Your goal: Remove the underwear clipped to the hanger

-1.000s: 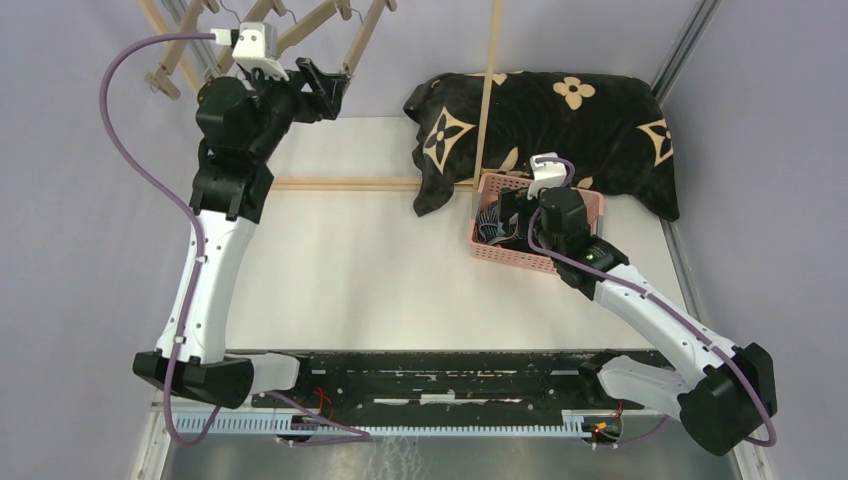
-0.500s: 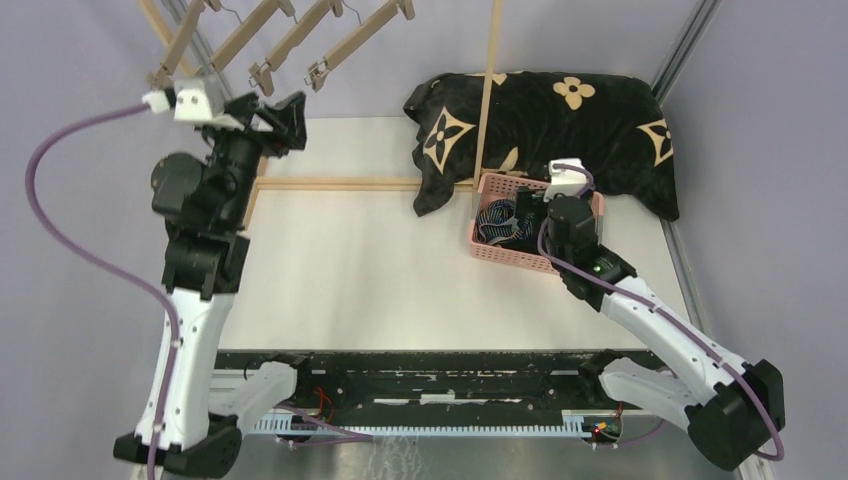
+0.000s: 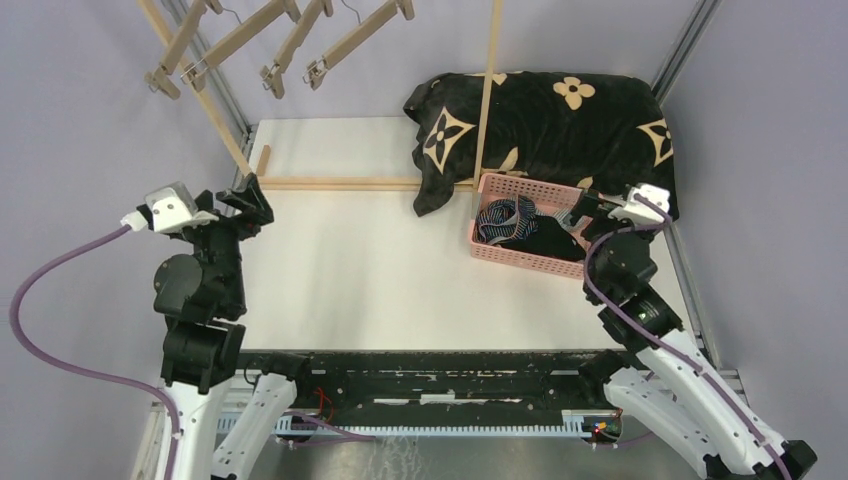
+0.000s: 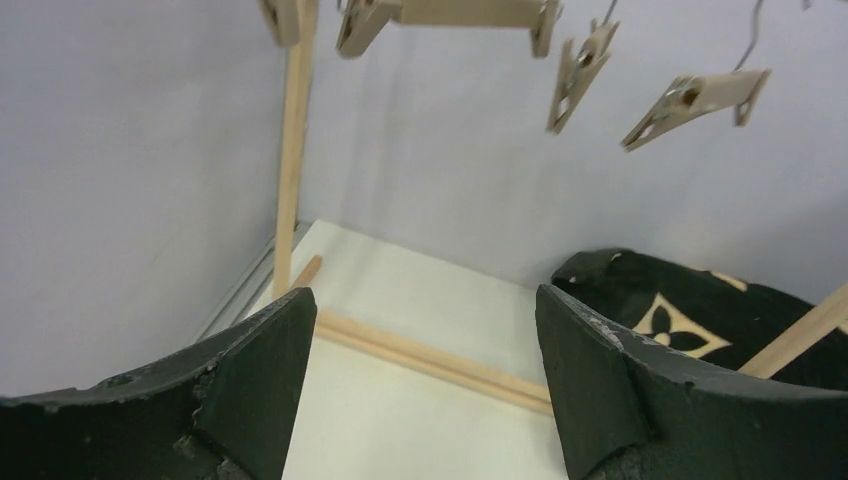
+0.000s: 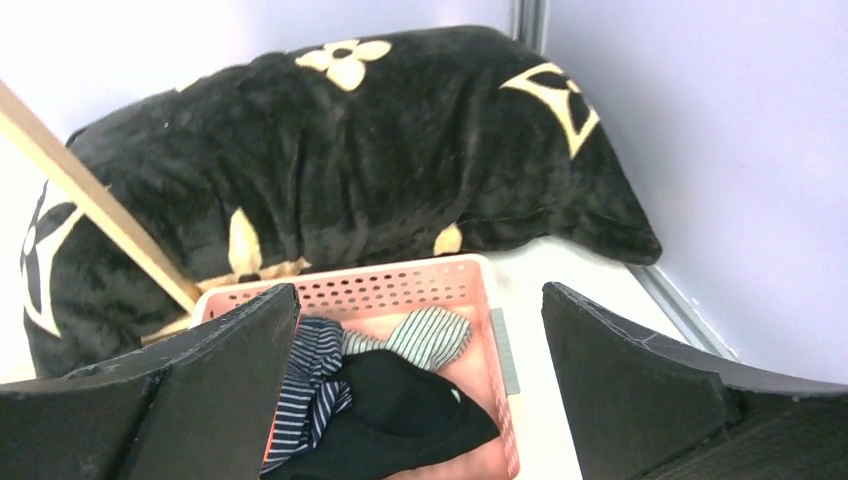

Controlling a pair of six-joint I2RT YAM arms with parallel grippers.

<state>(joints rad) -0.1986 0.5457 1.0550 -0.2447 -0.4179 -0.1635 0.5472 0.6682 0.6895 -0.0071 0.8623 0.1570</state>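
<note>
The underwear lies in a pink basket (image 3: 512,258) at the right: a navy striped pair (image 3: 497,217), a black pair (image 3: 548,240) and a grey-white striped pair (image 5: 425,335). The wooden hangers (image 3: 250,35) hang at the top left with their clips (image 4: 690,98) bare. My left gripper (image 3: 255,203) is open over the table's left side, back from the hangers, nothing between its fingers (image 4: 422,300). My right gripper (image 3: 583,205) is open just right of the basket, looking into it (image 5: 420,295), and holds nothing.
A black flower-patterned blanket (image 3: 560,120) is draped behind the basket. The wooden rack has an upright post (image 3: 488,90), a slanted post (image 3: 215,110) and a base rail (image 3: 340,183) across the table. Grey walls close both sides.
The left arm drew back from the hangers. The right arm pulled back out of the basket to its right. The hangers have swung slightly.
</note>
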